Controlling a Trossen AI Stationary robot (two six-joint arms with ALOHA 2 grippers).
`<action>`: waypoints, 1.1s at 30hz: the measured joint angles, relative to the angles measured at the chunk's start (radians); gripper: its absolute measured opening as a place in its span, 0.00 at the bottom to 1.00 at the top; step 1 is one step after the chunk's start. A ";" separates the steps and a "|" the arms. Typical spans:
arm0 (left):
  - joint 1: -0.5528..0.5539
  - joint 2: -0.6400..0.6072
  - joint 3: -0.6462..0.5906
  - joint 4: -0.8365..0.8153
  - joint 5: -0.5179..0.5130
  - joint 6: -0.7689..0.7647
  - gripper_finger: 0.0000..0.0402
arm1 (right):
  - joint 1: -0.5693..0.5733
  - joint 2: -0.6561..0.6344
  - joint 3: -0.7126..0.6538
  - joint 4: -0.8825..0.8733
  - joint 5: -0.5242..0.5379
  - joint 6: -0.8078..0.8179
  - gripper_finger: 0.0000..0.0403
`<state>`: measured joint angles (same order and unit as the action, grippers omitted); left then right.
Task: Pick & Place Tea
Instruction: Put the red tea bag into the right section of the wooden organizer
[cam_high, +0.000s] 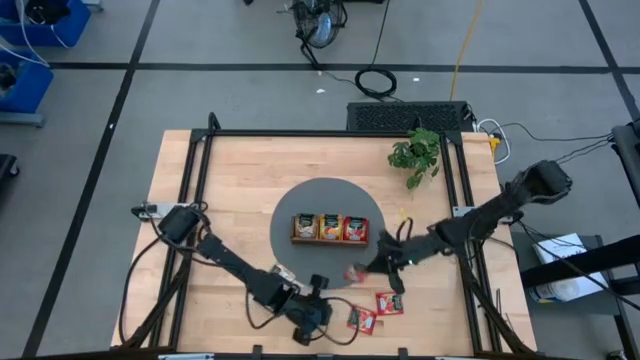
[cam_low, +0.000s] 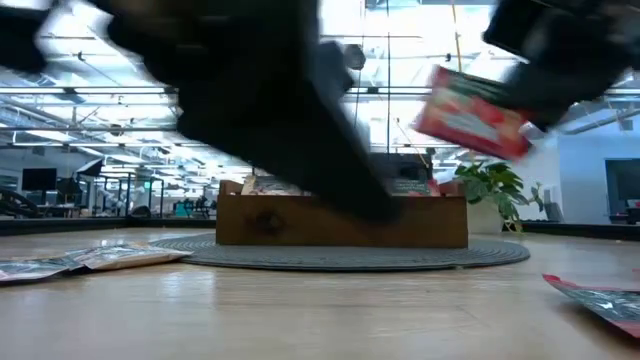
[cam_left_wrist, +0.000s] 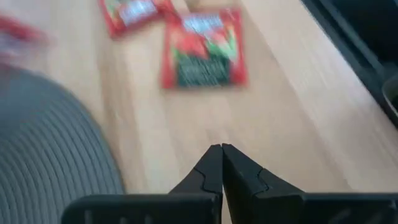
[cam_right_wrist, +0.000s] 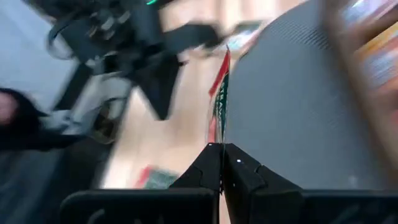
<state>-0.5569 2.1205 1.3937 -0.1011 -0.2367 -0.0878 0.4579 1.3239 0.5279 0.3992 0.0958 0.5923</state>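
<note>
High view: wooden table (cam_high: 250, 170) framed by black rails, grey round mat (cam_high: 322, 200) at centre carrying a brown three-compartment tray (cam_high: 329, 229), each compartment filled with sachets. Potted plant (cam_high: 417, 155) near the mat's 2 o'clock, close to the far rail. Right gripper (cam_high: 362, 269) at the mat's 5 o'clock edge, fingers pinched flat on a red tea sachet (cam_high: 353, 273), lifted clear of the table in the low view (cam_low: 472, 113). Two more red sachets (cam_high: 389, 302) lying loose at 5 o'clock beyond the mat, just short of the near table edge. Left gripper (cam_high: 322, 318) at 6 o'clock by that same edge, fingers pressed together, holding nothing. Bare wood open from 8 to 12 o'clock. Low view: blurred dark arm covering much of the tray; flat sachets at either side cut off by the frame, the right one red and dark green, the left one looking pale.
</note>
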 joint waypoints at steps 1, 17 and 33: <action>-0.010 -0.008 0.000 -0.031 -0.003 -0.002 0.02 | -0.029 -0.026 0.032 -0.078 -0.002 -0.032 0.00; -0.046 -0.022 0.003 -0.116 -0.046 -0.098 0.03 | -0.304 0.034 0.429 -0.811 -0.049 -0.533 0.00; -0.074 -0.022 0.003 -0.113 -0.055 -0.127 0.02 | -0.354 0.146 0.429 -0.844 0.005 -0.586 0.00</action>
<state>-0.6308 2.0987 1.3972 -0.2144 -0.2913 -0.2145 0.1040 1.4701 0.9573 -0.4453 0.1003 0.0062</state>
